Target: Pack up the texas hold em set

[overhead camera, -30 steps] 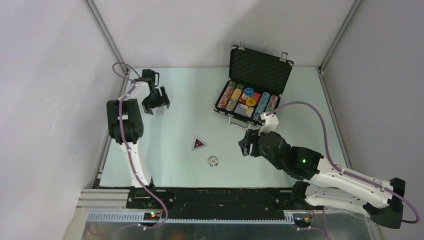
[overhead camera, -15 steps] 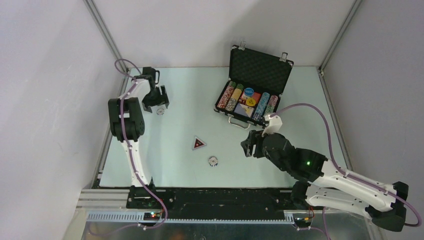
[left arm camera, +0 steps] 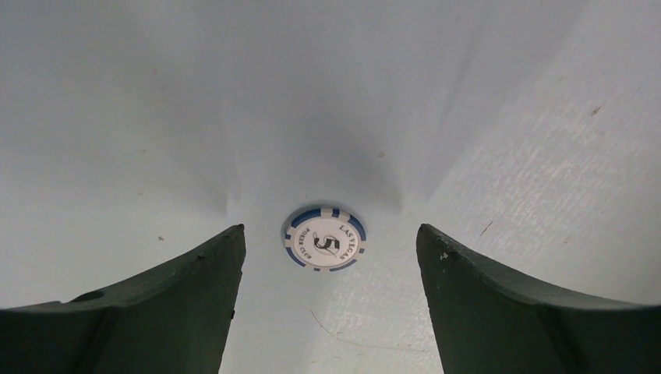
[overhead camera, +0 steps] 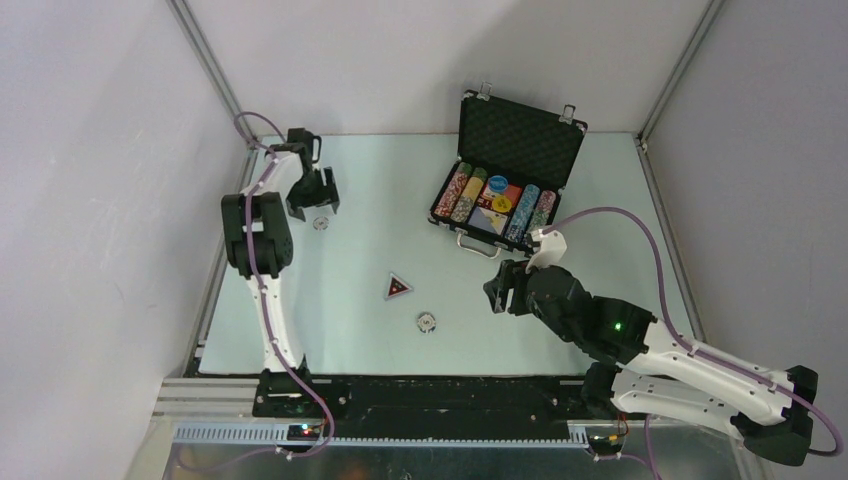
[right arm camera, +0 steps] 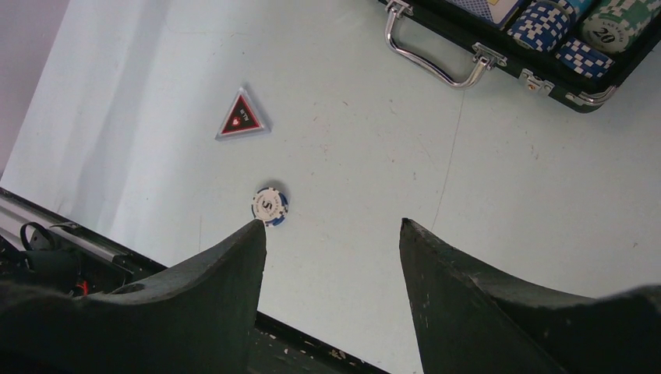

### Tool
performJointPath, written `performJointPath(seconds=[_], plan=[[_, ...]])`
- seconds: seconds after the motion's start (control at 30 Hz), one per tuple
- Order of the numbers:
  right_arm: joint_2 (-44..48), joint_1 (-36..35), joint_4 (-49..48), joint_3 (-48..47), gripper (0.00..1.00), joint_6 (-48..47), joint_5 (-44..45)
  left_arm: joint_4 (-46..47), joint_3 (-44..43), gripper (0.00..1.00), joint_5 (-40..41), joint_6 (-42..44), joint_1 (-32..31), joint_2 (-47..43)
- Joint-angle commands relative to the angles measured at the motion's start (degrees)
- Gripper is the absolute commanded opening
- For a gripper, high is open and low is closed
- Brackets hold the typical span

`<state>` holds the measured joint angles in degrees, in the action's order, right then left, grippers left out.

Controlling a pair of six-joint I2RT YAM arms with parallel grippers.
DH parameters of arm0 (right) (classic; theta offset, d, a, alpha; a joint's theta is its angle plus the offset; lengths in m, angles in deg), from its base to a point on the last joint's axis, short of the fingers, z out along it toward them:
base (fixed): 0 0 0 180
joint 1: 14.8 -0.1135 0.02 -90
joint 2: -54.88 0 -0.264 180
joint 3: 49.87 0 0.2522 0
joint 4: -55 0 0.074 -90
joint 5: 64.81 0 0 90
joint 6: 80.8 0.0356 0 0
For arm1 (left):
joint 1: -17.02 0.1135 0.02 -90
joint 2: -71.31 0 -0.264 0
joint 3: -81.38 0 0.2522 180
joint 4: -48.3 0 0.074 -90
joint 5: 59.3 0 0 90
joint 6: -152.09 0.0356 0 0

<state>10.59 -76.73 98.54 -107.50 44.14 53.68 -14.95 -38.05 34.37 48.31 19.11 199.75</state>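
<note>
A small round poker chip, white with blue edge marks and a "5" printed on its face (left arm camera: 324, 247), is seen lying flat on the pale table (overhead camera: 380, 200) near the far left corner, well apart from the black rectangular briefcase with silver handle and latches (overhead camera: 520, 135). It is placed almost centrally between the two dark fingers of the left gripper (left arm camera: 329, 231), which is held wide apart and empty above it; neither finger is touching it. As the chip is round, no long axis has to be matched, so a straight descent and a closing of the jaws is judged to be what the pick calls for. How high the fingertips hang over the table cannot be told with certainty, though a gap appears to remain.

A second, similar chip (right arm camera: 269, 206) and a dark triangular piece with a clear rim (right arm camera: 243, 117) are left on the table nearer the right gripper (right arm camera: 333, 226), which is likewise spread wide and holds nothing. The briefcase is open, with rows of chips seated in its tray.
</note>
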Motion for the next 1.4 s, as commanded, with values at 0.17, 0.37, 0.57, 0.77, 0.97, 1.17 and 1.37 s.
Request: performJointPath(seconds=[0.17, 0.37, 0.57, 0.77, 0.97, 1.17, 1.37], plan=[[1.1, 0.5, 0.0, 0.4, 0.68, 0.3, 0.1, -3.7, -1.9, 0.81, -1.4, 2.3, -0.5, 0.1], [1.5, 0.6, 0.2, 0.5, 0.68, 0.4, 0.2, -3.8, -0.9, 0.79, -1.0, 2.8, -0.5, -0.3], [2.1, 0.7, 0.7, 0.5, 0.68, 0.4, 0.3, -4.5, -0.8, 0.85, -0.2, 3.4, -0.3, -0.5], [2.5, 0.7, 1.0, 0.7, 0.68, 0.5, 0.3, -4.6, -1.2, 0.89, -0.1, 4.7, 0.0, -0.2], [2.8, 0.8, 1.0, 0.9, 0.68, 0.6, 0.3, -4.7, -2.3, 0.88, -0.4, 4.7, 0.6, 0.4], [2.9, 0.8, 1.1, 0.9, 0.68, 0.7, 0.3, -4.8, -3.9, 0.88, 0.8, 2.4, 0.6, 1.2], [2.9, 0.9, 1.3, 0.9, 0.68, 0.6, 0.4, -4.7, -5.2, 0.88, 1.6, 1.4, 0.6, 2.1]])
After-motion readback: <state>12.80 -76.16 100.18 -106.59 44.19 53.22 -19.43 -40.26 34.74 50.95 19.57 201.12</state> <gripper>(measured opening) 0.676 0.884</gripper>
